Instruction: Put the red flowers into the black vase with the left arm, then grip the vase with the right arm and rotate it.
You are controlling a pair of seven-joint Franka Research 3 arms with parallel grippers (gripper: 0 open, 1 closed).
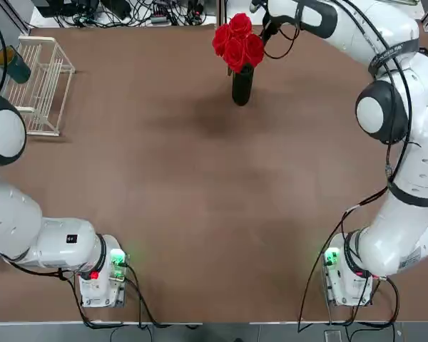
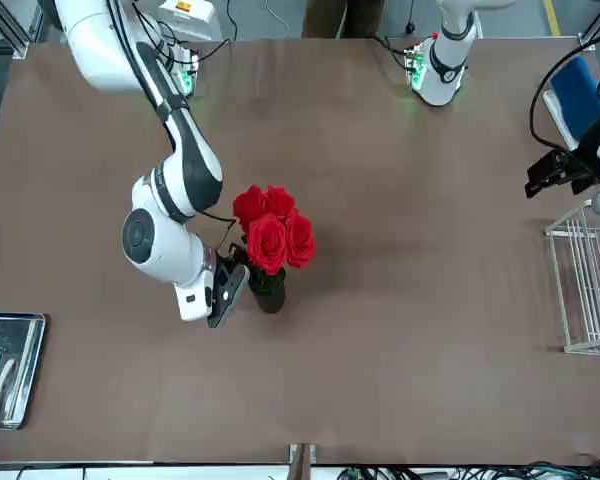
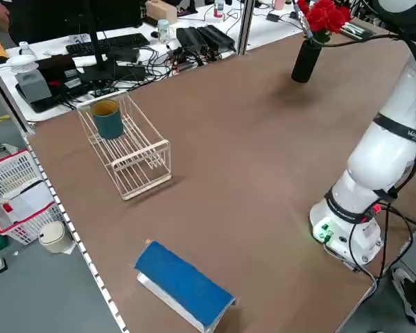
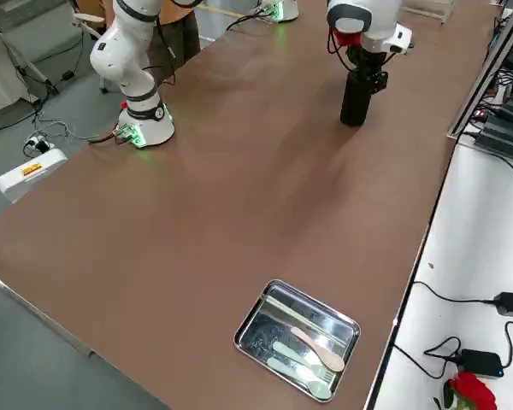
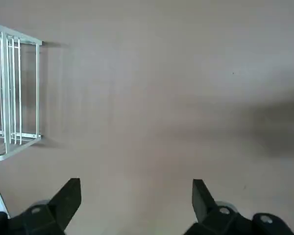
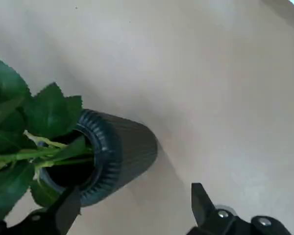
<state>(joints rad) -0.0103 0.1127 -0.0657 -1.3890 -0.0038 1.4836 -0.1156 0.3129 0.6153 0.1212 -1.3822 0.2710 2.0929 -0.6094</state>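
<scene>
Just past the middle of the brown table, the slim matte black vase is found upright, with the bunch of red rose-like flowers seated in its mouth. The right gripper is positioned just beside the vase, its fingers spread wide and nothing held. The left gripper is parked above bare tabletop near a white wire rack, fingers likewise fully apart and empty.
</scene>
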